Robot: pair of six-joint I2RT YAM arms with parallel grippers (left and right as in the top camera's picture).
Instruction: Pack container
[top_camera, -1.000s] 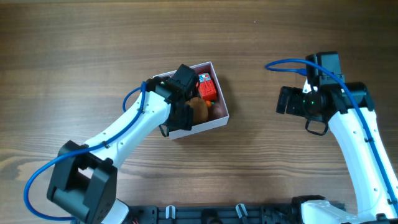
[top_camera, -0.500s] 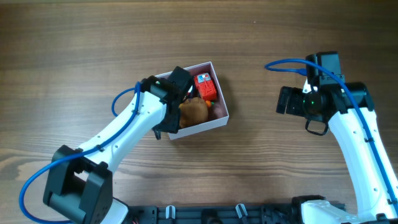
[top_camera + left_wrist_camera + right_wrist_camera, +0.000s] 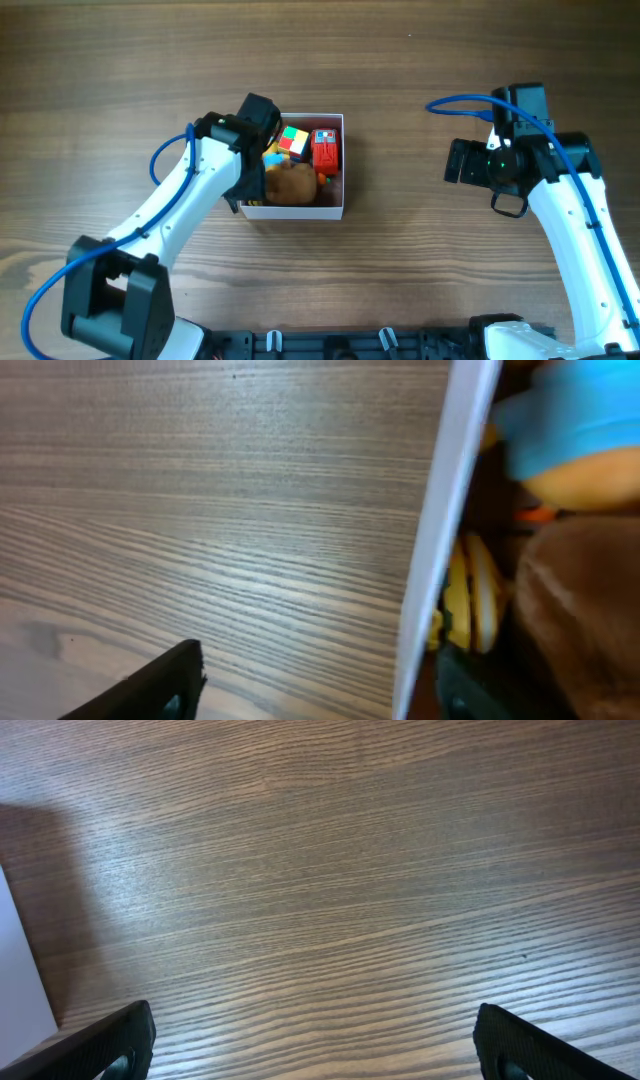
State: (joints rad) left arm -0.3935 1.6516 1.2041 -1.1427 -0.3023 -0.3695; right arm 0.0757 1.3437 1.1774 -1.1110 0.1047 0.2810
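Container: square, shallow, thin white walls, left of centre on the wood-grain table. It holds a fuzzy brown plush, a red block and a multicoloured cube.
Your left gripper: fingers spread, straddling the container's left wall.
Your right gripper: fingers wide apart over bare wood grain, at the frame's right.

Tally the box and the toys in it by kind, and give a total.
Container: 1
Multi-coloured cube: 1
Red toy: 1
Brown plush toy: 1
Yellow toy, partly hidden: 1
Total: at least 5; the left arm covers part of the container.
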